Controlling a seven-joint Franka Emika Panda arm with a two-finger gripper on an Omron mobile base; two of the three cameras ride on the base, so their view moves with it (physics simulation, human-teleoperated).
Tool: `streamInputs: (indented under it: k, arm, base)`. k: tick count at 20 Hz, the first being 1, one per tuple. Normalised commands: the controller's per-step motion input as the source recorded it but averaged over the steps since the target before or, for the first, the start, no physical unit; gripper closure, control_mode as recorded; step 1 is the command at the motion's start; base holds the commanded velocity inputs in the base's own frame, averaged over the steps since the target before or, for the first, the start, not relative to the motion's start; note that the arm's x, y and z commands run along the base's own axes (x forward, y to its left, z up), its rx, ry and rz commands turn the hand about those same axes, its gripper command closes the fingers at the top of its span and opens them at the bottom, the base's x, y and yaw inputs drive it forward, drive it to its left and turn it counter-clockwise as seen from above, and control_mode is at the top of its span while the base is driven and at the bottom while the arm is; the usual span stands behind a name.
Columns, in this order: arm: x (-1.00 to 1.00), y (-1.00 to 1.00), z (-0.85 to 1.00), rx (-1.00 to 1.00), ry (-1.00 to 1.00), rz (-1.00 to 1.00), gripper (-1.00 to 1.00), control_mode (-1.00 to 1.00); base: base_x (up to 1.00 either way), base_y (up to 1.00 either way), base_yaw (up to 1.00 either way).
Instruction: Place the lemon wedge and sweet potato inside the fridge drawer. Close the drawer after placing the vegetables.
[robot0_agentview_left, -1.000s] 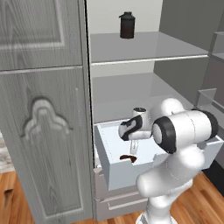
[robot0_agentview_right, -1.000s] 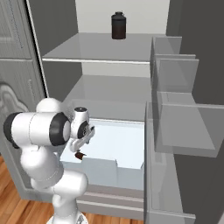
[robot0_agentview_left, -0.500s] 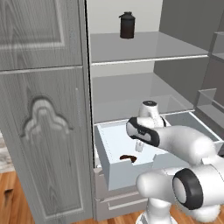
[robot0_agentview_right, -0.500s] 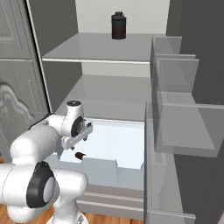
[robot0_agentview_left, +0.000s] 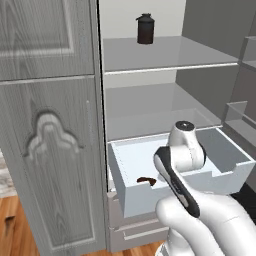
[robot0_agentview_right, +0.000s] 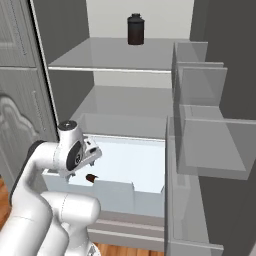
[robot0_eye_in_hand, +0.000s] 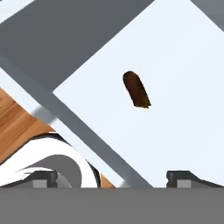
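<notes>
While the sweet potato (robot0_eye_in_hand: 136, 90) lies on the pale floor of the fridge drawer (robot0_agentview_left: 227, 181), near its front left corner, we see no lemon wedge beside it. Our gripper (robot0_eye_in_hand: 112, 177) hangs above the drawer with its fingers spread wide and nothing between them. We judge the potato step done and the wedge yet to fetch, unless it sits hidden behind the arm. Next we would need to find the wedge, bring it over, then push the drawer front inward under the shelf (robot0_agentview_right: 115, 55) with the dark jar (robot0_agentview_right: 135, 29)
</notes>
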Motion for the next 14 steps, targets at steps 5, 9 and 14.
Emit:
streamInputs:
  k: [5, 9, 14]
  arm:
    - [-0.02, -0.01, -0.01, 0.0, 0.03, -0.07, -1.0, -1.0]
    - [0.05, 0.17, -0.04, -0.01, 0.08, 0.0, -1.0, -1.0]
    - [-0.06, 0.0, 0.0, 0.0, 0.0, 0.0, -1.0, 1.0]
  base:
    - [0.0, 0.0, 0.0]
    - [0.0, 0.0, 0.0]
    - [-0.59, 0.0, -0.25]
